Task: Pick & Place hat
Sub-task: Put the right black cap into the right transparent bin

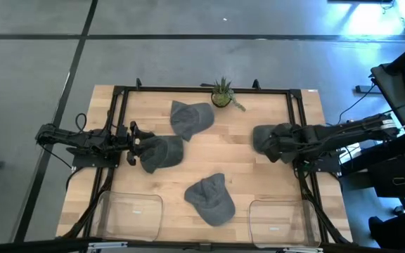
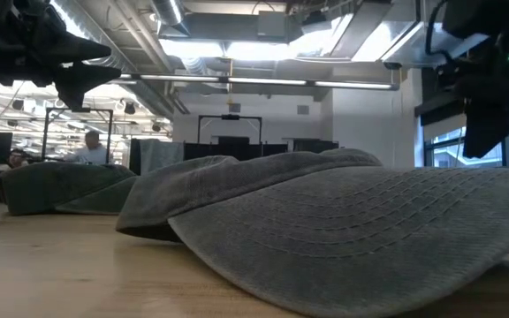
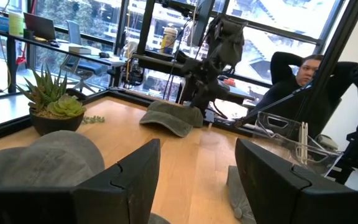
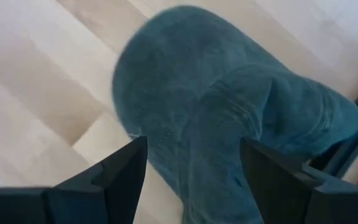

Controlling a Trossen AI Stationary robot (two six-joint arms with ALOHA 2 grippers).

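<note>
Several grey caps lie on the wooden table. My right gripper (image 1: pixel 276 144) (image 4: pixel 193 143) is open and points down over the right-hand cap (image 1: pixel 260 138) (image 4: pixel 197 81) (image 3: pixel 166 118). Its fingers stand on either side of a raised fold. My left gripper (image 1: pixel 133 144) (image 3: pixel 197 146) is open and hovers at the left edge of the left cap (image 1: pixel 164 153) (image 2: pixel 47 185). A third cap (image 1: pixel 190 118) (image 3: pixel 42 158) lies toward the far edge. A fourth (image 1: pixel 211 199) (image 2: pixel 343 221) lies near the near edge. My right gripper comes from above with a finger on each side of the fold running along the cap's crown (image 4: pixel 229 124). I cannot tell whether the fingers touch the cloth. The cap lies on the table.
A small potted plant (image 1: pixel 221 93) (image 3: pixel 51 102) stands at the far edge. Two clear bins (image 1: pixel 129 214) (image 1: pixel 283 221) sit at the near corners. A black frame rail (image 1: pixel 295 133) runs close beside the right cap. A seated person (image 3: pixel 303 68) shows beyond the table.
</note>
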